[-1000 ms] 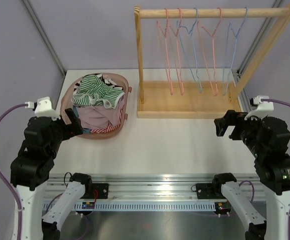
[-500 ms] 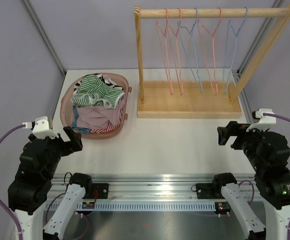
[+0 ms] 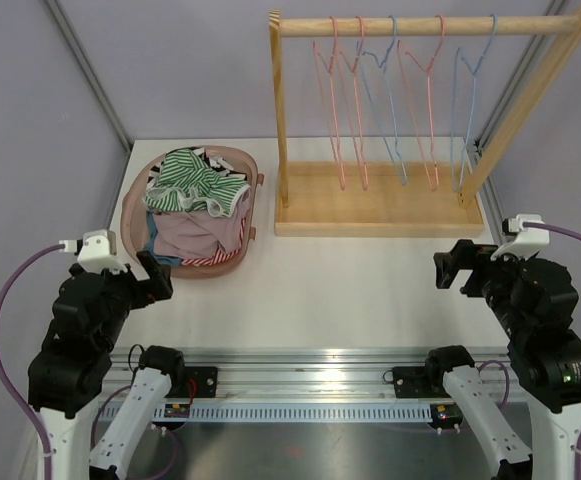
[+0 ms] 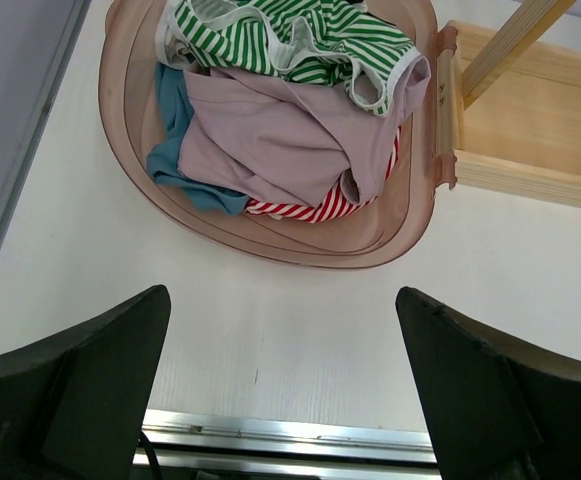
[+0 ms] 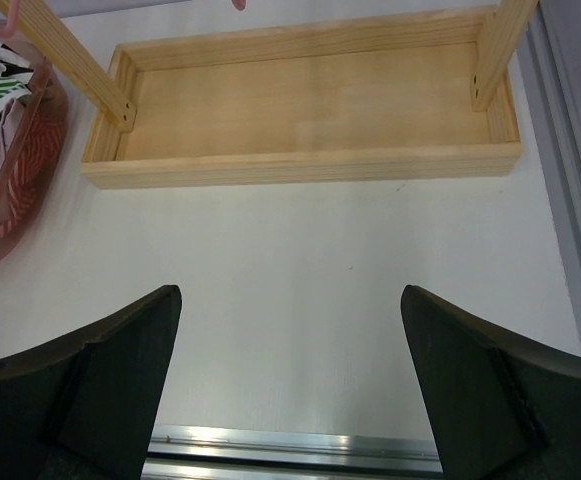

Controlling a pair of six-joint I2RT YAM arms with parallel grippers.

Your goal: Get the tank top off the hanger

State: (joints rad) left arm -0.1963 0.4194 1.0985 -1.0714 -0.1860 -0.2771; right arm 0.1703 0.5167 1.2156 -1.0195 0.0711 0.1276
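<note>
**Setting.** A white desk [image 3: 350, 280] is enclosed by plain grey-violet walls.

**Near field.** Both arms are drawn in at the near edge. The left gripper [image 4: 285, 390] is at eight o'clock and the right gripper [image 5: 290, 390] at four o'clock. The jaws of both are released and hold nothing.

**Mid field.** A basket [image 3: 135, 215] sits at ten o'clock, just beyond the left gripper. It is heaped with garments, and a green-striped tank top [image 3: 192, 180] lies uppermost.

**Far field.** A wooden rack [image 3: 380, 205] stands at one o'clock. Its hangers [image 3: 439, 35] all hang bare on the rail. No garment is on any of them.

**Procedure.**
1. Treat the removal as apparently complete, because the only tank top in view is in the basket.
2. Keep both jaws released and both arms raised and withdrawn.
3. Keep the left gripper short of the basket rim, because a nudge could slide the basket.
4. Keep the right gripper clear of the rack base.
5. Check each hanger from the top view before ending.
</note>
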